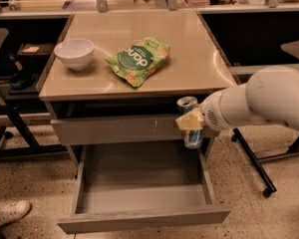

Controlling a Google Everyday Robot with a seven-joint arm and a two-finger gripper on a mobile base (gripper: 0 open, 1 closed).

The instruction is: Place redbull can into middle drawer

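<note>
The gripper [190, 122] is clamping the redbull can [193, 139] upright, carrying it above the open middle drawer [139, 179], at its right rear corner. Next, it is likely needing lowering inside before release

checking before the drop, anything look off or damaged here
Nothing is spilled or tipped. The gripper holds the redbull can upright over the right side of the open middle drawer. Only oddity: pale scratch marks on the drawer front above it.
</note>
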